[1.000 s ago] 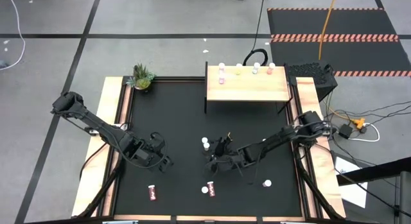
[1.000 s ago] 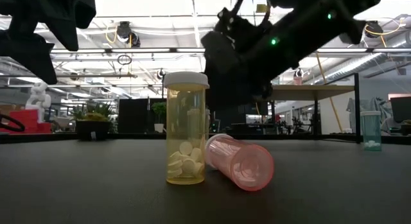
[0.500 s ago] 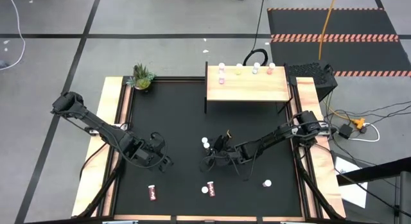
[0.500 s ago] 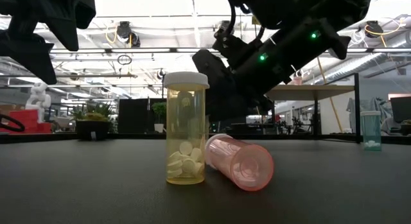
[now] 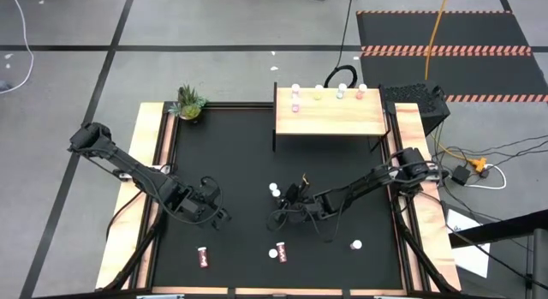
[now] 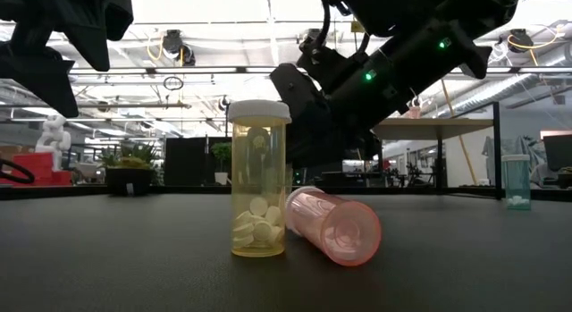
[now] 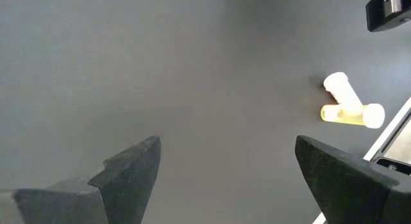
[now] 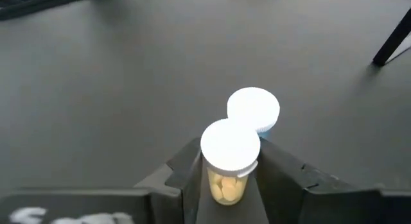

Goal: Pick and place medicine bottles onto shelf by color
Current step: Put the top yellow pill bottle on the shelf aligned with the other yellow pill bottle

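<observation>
My right gripper [image 8: 228,185] is at the table's middle, shut on a small yellow bottle [image 8: 226,179] with a white cap. A second white-capped bottle [image 8: 253,110] stands just beyond it; both show in the high view [image 5: 274,190]. My left gripper [image 7: 225,179] hangs open over bare table at the left [image 5: 214,211]. Near the front edge an upright yellow bottle [image 6: 259,182] touches a pink bottle [image 6: 335,224] lying on its side. The light-wood shelf [image 5: 330,117] at the back carries several bottles along its far edge [image 5: 296,98]. My right gripper pinches the yellow bottle's body [image 8: 225,189] just under its white cap, one finger [image 8: 186,172] on each side. The fingers come slanting down from the table's right, slightly toward the back. The bottle is upright; whether its base is on the table, I cannot tell.
A red bottle [image 5: 204,258] lies near the front left and a teal bottle [image 5: 355,245] stands at the front right. A green potted plant [image 5: 189,103] is at the far left corner. The shelf's dark leg [image 8: 392,38] rises beyond the held bottle.
My right gripper has rolled a little at the wrist, and its fingers have drawn in around the yellow bottle. The bottles have not moved.
</observation>
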Motion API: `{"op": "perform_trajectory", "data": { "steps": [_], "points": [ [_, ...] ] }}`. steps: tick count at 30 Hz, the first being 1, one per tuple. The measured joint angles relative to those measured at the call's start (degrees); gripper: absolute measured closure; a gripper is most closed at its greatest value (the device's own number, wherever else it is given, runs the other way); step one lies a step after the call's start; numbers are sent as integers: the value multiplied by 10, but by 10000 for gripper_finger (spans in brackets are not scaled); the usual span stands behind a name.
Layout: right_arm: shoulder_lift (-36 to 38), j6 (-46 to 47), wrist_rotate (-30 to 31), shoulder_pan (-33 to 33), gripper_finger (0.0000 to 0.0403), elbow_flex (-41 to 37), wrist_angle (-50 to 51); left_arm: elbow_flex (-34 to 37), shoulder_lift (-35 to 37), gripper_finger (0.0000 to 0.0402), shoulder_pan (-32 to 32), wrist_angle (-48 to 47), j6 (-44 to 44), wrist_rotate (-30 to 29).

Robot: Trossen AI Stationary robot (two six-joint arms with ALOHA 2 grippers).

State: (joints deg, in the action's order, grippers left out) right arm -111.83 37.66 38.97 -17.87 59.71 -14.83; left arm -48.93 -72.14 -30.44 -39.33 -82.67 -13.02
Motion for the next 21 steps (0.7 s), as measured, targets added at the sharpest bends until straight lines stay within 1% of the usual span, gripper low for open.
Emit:
{"op": "perform_trajectory", "data": {
  "steps": [4, 7, 10, 14, 17, 19, 21],
  "points": [
    [13, -2, 1, 0, 290, 0, 18, 0, 0, 43, 0, 0, 0, 0],
    [38, 6, 2, -2, 289, 0, 54, 0, 0, 44, 0, -1, 0, 1],
    [80, 26, 15, -4, 288, 0, 110, 0, 0, 44, 0, -1, 0, 1],
    [165, 24, 37, -4, 288, -7, 186, 0, 0, 44, 0, -1, 4, 1],
    [240, -9, 60, 8, 288, -15, 225, 0, 0, 44, 1, -2, 11, -12],
    [289, -53, 78, 27, 287, -17, 241, 0, 0, 43, 6, -2, 12, -32],
    [331, -114, 94, 57, 287, -23, 234, 0, 0, 44, 14, -4, 12, -60]
  ]
}}
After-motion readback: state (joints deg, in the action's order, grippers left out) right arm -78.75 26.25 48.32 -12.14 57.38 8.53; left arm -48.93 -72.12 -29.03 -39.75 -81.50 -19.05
